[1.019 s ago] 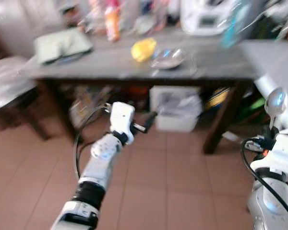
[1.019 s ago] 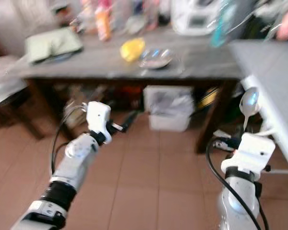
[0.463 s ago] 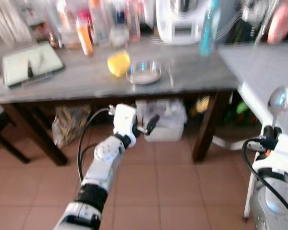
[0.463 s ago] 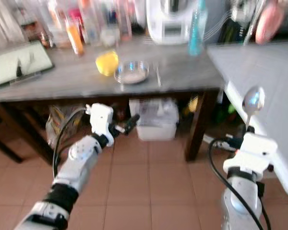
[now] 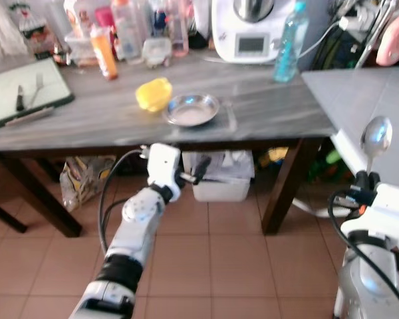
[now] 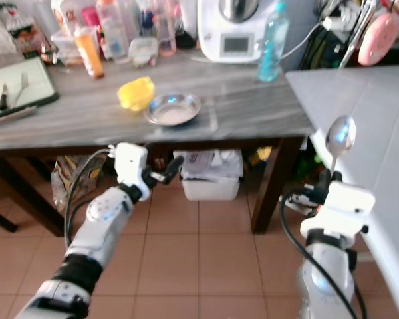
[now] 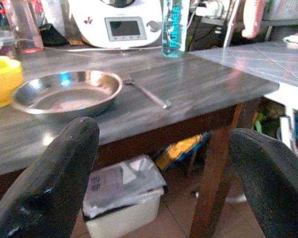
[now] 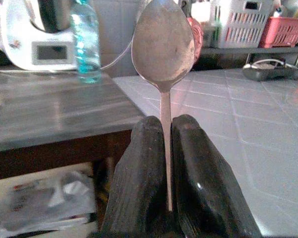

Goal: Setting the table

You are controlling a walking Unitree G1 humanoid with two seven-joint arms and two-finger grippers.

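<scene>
Slippage threatens: right end effector clamps only the spoon handle's tip; left end effector gapes apart short of the worktop; bowl lies beyond.

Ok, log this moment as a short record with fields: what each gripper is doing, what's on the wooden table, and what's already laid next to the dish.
right gripper: shut on a spoon, held upright, bowl up, short of the table
left gripper: open, holding nothing, low in front of the wooden table
metal dish: on the table, looks to hold nothing
yellow container: just beside the dish
utensil: lying flat on the table next to the dish; type unclear
blue bottle: standing upright near the white appliance
</scene>
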